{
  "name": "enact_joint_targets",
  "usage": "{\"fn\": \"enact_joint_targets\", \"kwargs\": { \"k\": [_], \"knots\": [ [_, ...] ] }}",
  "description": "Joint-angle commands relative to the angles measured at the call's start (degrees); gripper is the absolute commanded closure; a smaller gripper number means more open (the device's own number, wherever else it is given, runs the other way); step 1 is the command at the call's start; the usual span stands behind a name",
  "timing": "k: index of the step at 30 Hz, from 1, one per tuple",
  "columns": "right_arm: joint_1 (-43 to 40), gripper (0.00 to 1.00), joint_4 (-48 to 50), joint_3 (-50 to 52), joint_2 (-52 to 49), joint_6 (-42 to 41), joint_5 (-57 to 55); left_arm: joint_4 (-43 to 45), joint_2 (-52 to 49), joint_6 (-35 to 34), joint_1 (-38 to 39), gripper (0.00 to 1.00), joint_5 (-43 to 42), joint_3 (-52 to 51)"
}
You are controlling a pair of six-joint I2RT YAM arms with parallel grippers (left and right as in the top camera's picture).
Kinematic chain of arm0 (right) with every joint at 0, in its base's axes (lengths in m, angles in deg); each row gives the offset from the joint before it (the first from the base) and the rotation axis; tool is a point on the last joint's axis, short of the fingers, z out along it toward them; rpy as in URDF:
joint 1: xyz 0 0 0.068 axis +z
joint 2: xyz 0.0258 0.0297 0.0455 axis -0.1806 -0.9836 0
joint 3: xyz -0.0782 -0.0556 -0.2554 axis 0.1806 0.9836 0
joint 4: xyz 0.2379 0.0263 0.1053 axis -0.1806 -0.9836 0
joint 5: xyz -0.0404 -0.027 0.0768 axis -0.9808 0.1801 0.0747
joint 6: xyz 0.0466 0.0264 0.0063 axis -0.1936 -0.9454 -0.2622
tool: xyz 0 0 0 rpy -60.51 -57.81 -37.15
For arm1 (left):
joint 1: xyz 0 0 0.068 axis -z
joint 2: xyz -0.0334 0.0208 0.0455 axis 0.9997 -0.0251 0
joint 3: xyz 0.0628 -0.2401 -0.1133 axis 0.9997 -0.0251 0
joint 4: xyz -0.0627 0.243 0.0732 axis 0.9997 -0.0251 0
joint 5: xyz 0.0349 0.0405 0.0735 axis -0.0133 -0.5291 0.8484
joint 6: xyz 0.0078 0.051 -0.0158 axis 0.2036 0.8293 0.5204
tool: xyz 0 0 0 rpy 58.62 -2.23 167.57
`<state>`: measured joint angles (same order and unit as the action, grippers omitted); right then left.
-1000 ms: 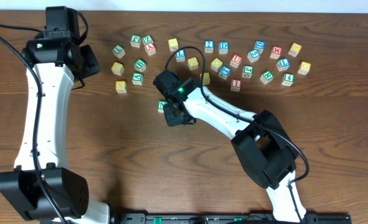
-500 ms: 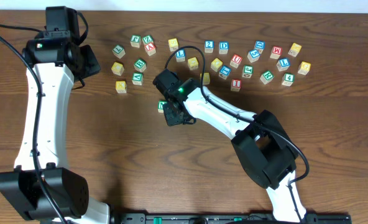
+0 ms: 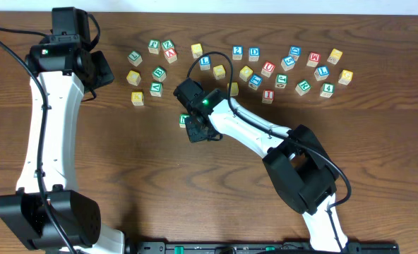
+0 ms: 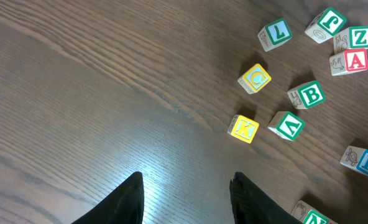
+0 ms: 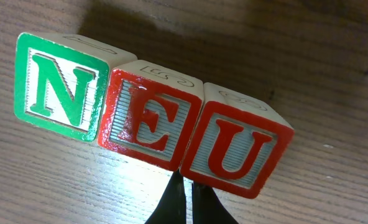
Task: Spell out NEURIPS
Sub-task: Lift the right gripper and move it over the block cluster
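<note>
Three wooden cubes stand touching in a row on the bench (image 5: 59, 180): a green N cube (image 5: 63, 86), a red E cube (image 5: 150, 121) and a red U cube (image 5: 234, 152). Their light faces are finely ribbed. In the right wrist view the row slopes from 10 o'clock to 4 o'clock. The right fingers (image 5: 170, 204) are pressed together and empty, at 6 o'clock of the E–U seam. Overhead, only the green cube shows, at 9 o'clock of the right arm (image 3: 244, 130), which hides the others. The left fingers (image 4: 125, 202) stand partly apart, holding nothing. Their camera alone shows a blue P cube (image 4: 364, 162) at 3 o'clock.
</note>
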<state>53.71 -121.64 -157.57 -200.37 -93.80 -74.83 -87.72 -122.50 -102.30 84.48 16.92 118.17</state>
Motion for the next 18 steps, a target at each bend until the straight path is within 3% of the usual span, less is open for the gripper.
{"fn": "enact_joint_targets", "kwargs": {
  "k": [1,12,18],
  "knots": [
    [-0.3,0.99,-0.5,-0.4,0.1,-0.7,-0.7,-0.2,0.1,0.9,-0.3,0.56,0.9,-0.4],
    [-6.1,0.98,-3.3,-8.6,12.0,2.0,2.5,-0.2,0.1,0.9,-0.3,0.56,0.6,-0.4],
    [-13.6,0.86,-4.0,-8.9,17.7,2.0,2.4,-0.4,0.1,1.0,-0.3,0.56,0.5,-0.4]
  ]
}}
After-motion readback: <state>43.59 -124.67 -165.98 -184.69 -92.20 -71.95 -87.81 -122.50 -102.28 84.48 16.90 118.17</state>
